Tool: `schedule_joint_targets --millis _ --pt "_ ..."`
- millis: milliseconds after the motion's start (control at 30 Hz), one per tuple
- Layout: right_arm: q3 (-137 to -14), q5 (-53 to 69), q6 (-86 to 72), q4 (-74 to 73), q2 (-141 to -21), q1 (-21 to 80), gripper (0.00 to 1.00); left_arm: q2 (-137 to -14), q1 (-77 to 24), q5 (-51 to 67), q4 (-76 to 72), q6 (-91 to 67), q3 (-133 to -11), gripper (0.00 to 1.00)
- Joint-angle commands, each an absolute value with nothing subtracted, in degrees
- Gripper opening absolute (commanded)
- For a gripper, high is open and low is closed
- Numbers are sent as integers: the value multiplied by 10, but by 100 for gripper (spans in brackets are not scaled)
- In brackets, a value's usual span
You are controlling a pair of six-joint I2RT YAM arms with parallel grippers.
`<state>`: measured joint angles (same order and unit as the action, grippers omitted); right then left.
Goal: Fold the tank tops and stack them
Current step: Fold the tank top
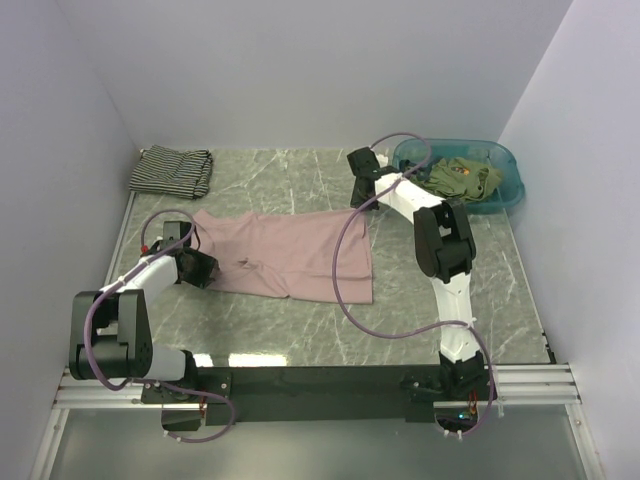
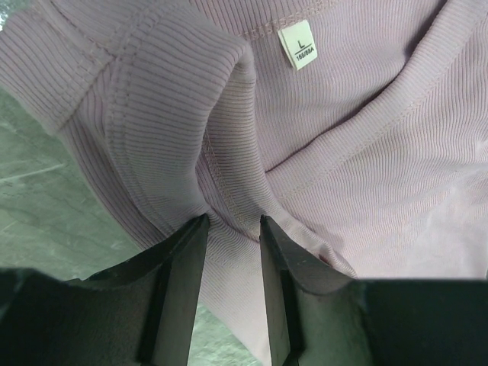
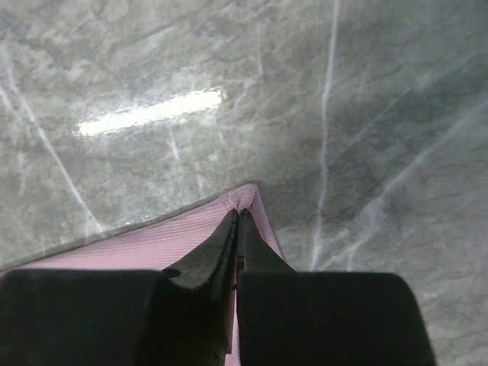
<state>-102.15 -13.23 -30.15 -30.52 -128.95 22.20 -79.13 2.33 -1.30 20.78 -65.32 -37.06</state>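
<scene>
The left gripper [image 2: 229,225] has its jaws about a third open, and a thick ridge of the pink top [image 2: 366,175] shows in the gap between them. The creases of the cloth run together at this place, but the jaws stand open over the ridge and do not pinch it. The gripper is at the neck end, because the size label [image 2: 297,46] is just beyond it. The right gripper [image 3: 238,215] has its jaws fully closed, and a thin corner of the pink top comes out at their tips. It grips that corner, low over the table [image 3: 381,114].

In the overhead view the pink top lies spread in the middle of the table, the neck end to the left and the hem to the right. Only the right arm holds the end on its own side. I think this explains the grip. With that end held, it can be brought over the other. The fold itself is not yet made.

The striped top [image 1: 172,170] lies folded in the far left corner, probably the place for the stack. The olive tops [image 1: 462,178] lie crumpled in the basin [image 1: 512,195] at the far right, so most of the task remains.
</scene>
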Motion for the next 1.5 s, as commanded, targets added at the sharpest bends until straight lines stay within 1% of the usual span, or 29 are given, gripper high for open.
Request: schedule_joint_targets --millis 0,267,467,500,567,633,667,733,767,867,967,1033,1100,1133,1167,1233,1267,1467 --pt "-1061 -180 -300 -323 -1297 221 0 -817 27 -54 267 -625 -359 42" --pt "-1142 -205 -288 -368 -1330 214 0 -817 26 -58 270 -619 -354 41" --pt "-1141 -207 -286 -374 -1343 211 3 -818 26 -45 269 -599 -359 42" --pt "-1138 -207 -287 -376 -1339 211 5 -819 26 -35 269 -592 -362 42" --pt "-1115 -202 -286 -366 -1326 210 14 -810 27 -6 256 -569 -373 43" --pt "-1104 -199 -284 -359 -1318 210 25 -799 25 4 251 -555 -384 46" --pt "-1098 -197 -284 -358 -1314 210 34 -788 25 14 246 -539 -397 49" --pt "-1092 -189 -280 -352 -1302 210 43 -778 24 31 250 -526 -426 53" --pt "-1086 -189 -281 -352 -1296 210 44 -773 23 36 251 -514 -435 57" --pt "-1069 -187 -276 -332 -1270 210 47 -745 12 52 250 -495 -470 63" --pt "-1076 -180 -267 -329 -1262 209 47 -745 3 68 243 -476 -512 64" --pt "-1086 -171 -266 -340 -1266 209 47 -757 -20 54 238 -465 -553 64" --pt "-1081 -161 -267 -336 -1265 209 47 -792 -39 43 221 -430 -583 63" --pt "-1078 -151 -269 -330 -1263 209 47 -813 -50 16 237 -420 -629 62" --pt "-1073 -149 -271 -330 -1260 209 47 -857 -61 -28 240 -392 -650 62" --pt "-1069 -144 -272 -322 -1254 210 47 -906 -92 -69 242 -366 -705 61" --pt "-1062 -138 -271 -318 -1251 209 47 -956 -98 -78 241 -343 -722 61" --pt "-1065 -132 -260 -326 -1246 209 47 -1129 -105 -37 269 -282 -859 58"
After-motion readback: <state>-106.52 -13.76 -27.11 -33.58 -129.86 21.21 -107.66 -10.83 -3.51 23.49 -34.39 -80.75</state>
